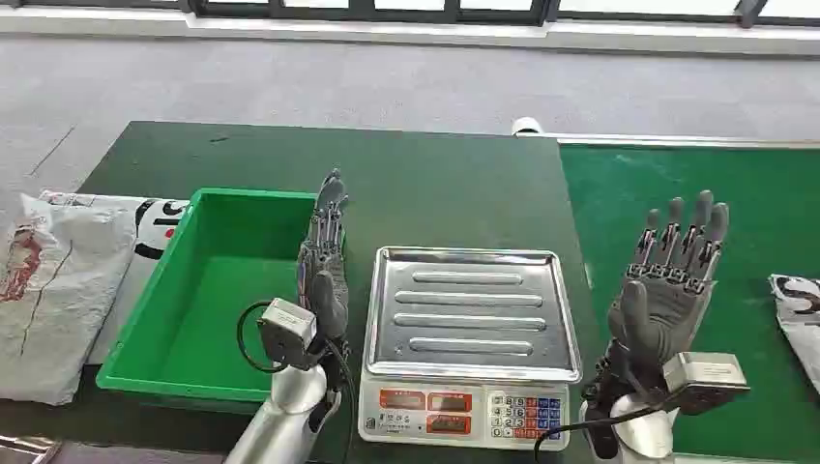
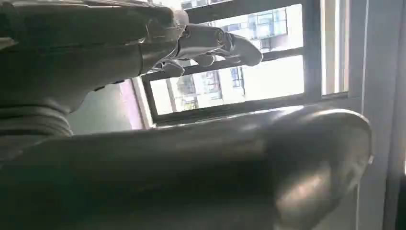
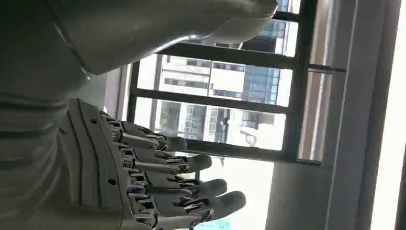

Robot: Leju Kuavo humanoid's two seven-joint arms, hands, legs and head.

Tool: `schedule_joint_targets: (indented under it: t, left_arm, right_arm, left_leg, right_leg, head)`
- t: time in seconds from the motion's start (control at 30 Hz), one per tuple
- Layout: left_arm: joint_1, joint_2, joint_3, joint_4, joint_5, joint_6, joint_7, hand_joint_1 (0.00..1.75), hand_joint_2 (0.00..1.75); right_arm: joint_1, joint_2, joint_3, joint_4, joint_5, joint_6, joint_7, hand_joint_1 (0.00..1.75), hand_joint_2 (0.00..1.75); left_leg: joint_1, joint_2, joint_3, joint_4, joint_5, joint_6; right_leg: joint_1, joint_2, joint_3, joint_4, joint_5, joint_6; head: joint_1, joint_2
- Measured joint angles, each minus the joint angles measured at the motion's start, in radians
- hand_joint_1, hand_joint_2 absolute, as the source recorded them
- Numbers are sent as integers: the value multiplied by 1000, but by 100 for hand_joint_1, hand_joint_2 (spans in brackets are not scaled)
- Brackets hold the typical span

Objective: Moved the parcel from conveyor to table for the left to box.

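Head view is showing a parcel [image 1: 799, 319], a white bag with dark markings, lying at the far right edge of the bright green conveyor [image 1: 677, 174]; the frame is cutting off most of it. The right hand [image 1: 672, 275] is hovering over the conveyor just left of the parcel, apart from it, palm turned toward the camera, fingers extended upward and spread, holding nothing. Right wrist view is showing that same right hand [image 3: 143, 187] with its fingers [image 3: 191, 163] stretched out straight and slightly apart against a window.

At centre, a weighing scale [image 1: 471, 338] with a ribbed steel tray and a keypad front is sitting on the dark green table [image 1: 416, 174], which is lying just beside the conveyor. The left hand [image 1: 324, 261] is standing edge-on between the scale and a green box [image 1: 208, 290], its fingers straight and close together, pointing away from the robot, grasping nothing. Left wrist view is presenting the left hand [image 2: 143, 43] against a window, with its pale fingers [image 2: 225, 43] extended and nothing between them.

The green box is resting open on the table's left part, close to the near edge. Farther left, white bags [image 1: 68, 280] with printed markings are lying partly on the table beside the box.
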Motion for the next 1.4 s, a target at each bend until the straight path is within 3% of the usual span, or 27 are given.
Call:
schedule_joint_targets:
  t: [0.9,0.93,1.13,1.17,1.27,1.4]
  left_arm:
    - [0,0,0,1,-7,-3,0,0,0]
    - [0,0,0,2,-6,-3,0,0,0]
    - [1,0,0,0,15,3,0,0,0]
    - [1,0,0,-4,23,7,0,0,0]
    - [9,0,0,-31,49,11,0,0,0]
    - [24,1,0,-70,91,-3,0,0,0]
  right_arm:
    - [-6,-2,0,0,10,-23,9,0,175]
    - [-6,-2,-2,0,18,-31,15,0,0]
    - [-8,-7,-71,6,268,-308,73,0,0]
    - [-11,-9,-91,14,267,-306,95,0,175]
    - [-30,-36,-165,66,320,-257,189,0,175]
    - [-122,-89,-258,186,561,-189,301,0,175]
  left_leg:
    - [0,0,0,0,0,0]
    - [0,0,0,0,0,0]
    - [0,0,0,0,0,0]
    - [0,0,0,0,0,0]
    - [0,0,-1,0,0,0]
    - [-1,0,-1,0,0,1]
  right_leg:
    - [0,0,0,0,0,0]
    - [0,0,0,0,0,0]
    - [0,-1,0,0,0,0]
    - [0,0,0,0,0,0]
    - [-1,0,0,0,1,1]
    - [-1,0,0,0,2,2]
  head:
    - [0,0]
    - [0,0]
    - [0,0]
    - [0,0]
    - [0,0]
    - [0,0]
